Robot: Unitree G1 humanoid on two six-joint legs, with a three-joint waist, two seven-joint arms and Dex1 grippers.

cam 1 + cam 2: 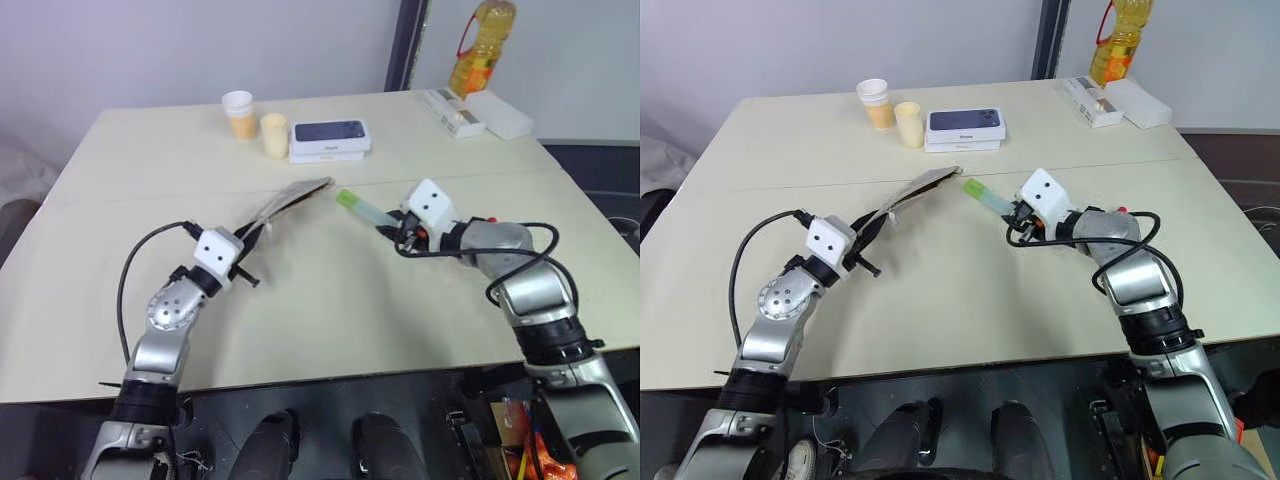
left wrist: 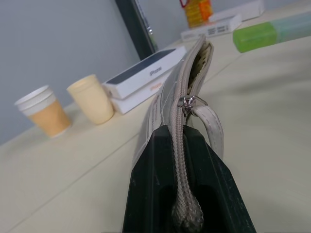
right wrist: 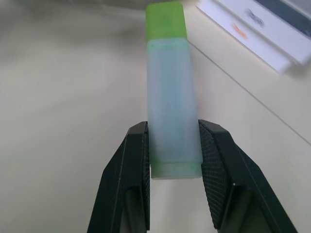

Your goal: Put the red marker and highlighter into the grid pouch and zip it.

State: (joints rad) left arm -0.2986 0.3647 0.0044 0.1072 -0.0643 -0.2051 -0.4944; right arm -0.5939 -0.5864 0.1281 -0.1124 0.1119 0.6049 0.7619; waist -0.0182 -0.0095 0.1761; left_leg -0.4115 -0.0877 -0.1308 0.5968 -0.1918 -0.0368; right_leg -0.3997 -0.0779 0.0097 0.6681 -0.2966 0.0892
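Above table, highlighter point(image 3: 170, 97) between tool point(image 3: 172, 160) fingers.

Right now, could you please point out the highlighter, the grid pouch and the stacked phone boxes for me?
highlighter point(image 3: 170, 97): right wrist view, middle of its pale body.
grid pouch point(image 1: 295, 194): left eye view, its raised fabric side.
phone boxes point(image 1: 329, 132): left eye view, the top box's dark lid.

Your left end effector point(image 1: 252, 238) grips the pouch point(image 1: 292, 196) above the table point(image 1: 330, 300); your right end effector point(image 1: 392, 224) holds the highlighter point(image 1: 362, 207), green cap toward the pouch's end.
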